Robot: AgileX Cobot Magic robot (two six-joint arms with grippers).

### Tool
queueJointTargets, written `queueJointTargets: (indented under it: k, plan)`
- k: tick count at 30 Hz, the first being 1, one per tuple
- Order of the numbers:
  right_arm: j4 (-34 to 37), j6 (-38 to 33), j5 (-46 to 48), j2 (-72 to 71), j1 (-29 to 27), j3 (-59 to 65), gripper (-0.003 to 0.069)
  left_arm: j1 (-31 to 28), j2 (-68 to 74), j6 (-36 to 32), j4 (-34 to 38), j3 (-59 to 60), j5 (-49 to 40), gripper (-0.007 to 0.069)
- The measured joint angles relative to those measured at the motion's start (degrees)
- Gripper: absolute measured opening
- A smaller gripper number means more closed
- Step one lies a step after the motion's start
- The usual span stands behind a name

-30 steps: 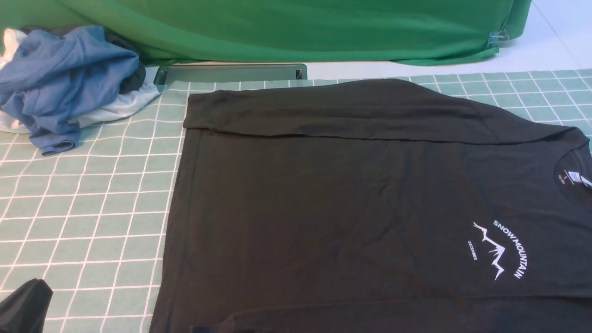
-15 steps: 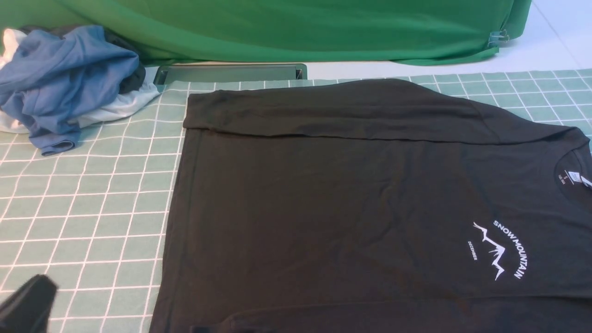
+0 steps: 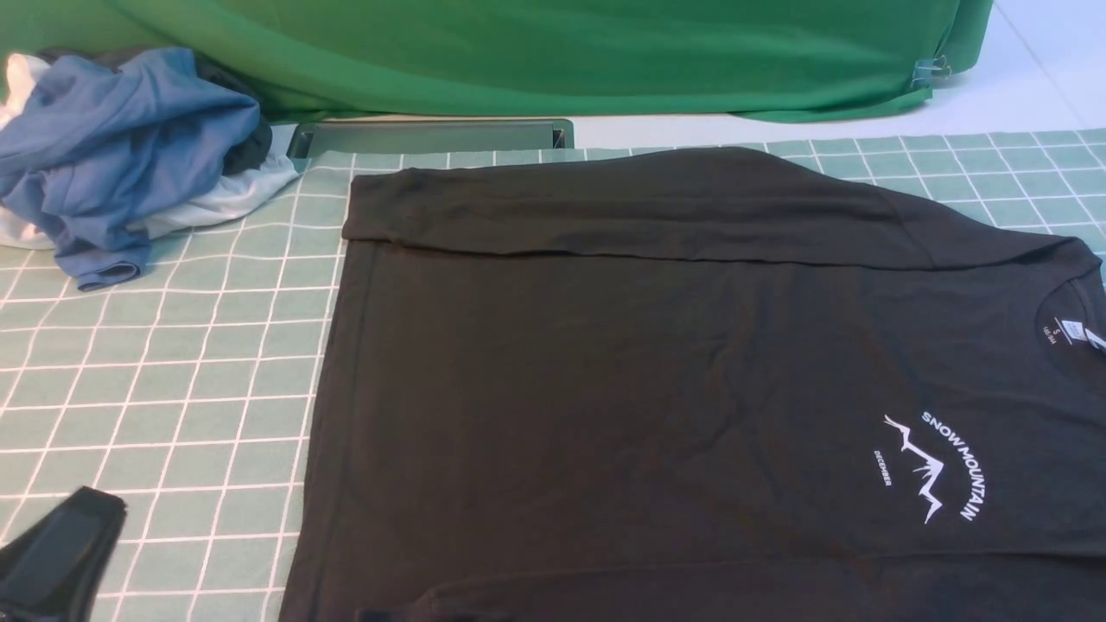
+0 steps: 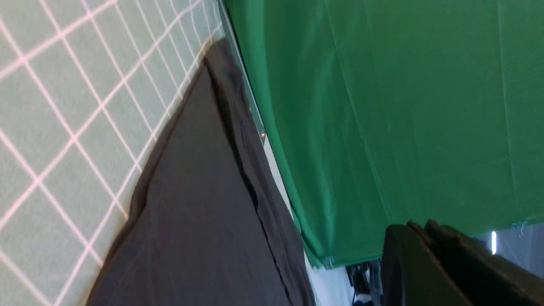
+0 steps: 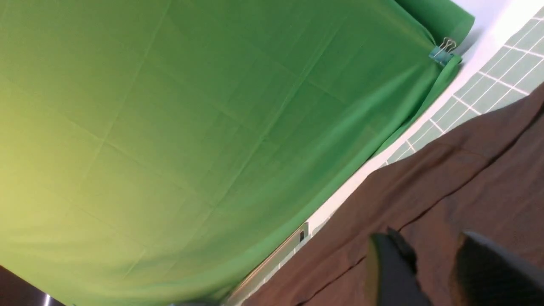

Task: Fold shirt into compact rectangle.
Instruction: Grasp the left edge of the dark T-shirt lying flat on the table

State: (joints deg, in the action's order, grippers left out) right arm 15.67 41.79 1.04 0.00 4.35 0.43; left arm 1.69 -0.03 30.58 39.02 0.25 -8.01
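Observation:
The black shirt [image 3: 657,389] lies flat on the green checked mat [image 3: 173,363], collar to the right, with its white mountain print [image 3: 937,466] and neck label [image 3: 1071,330] facing up. Its far edge is folded over into a long band [image 3: 622,207]. My left gripper [image 3: 60,553] hovers over the mat at the near left, clear of the shirt's hem; in the left wrist view its fingers [image 4: 418,225] press together with nothing between them, beside the shirt [image 4: 199,212]. The right gripper [image 5: 425,250] stands open above the shirt [image 5: 467,182]; the front view does not show it.
A heap of blue and white garments [image 3: 121,147] sits at the far left corner. A green backdrop cloth [image 3: 536,52] hangs along the back, held by a binder clip [image 3: 929,69]. A grey metal channel [image 3: 432,136] lies just behind the shirt's folded band.
My left gripper has risen further into the front view, moving up and slightly right over the mat. The shirt has not moved.

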Motion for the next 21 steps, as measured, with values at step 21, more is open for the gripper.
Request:
queueJointTargets:
  k: [21]
  plan:
    - [-4.2,-43.3,50.6,32.4,0.0,-55.2,0.0034,0.0,47.0,-18.5,-14.1,-40.8,-45.9,0.0018]
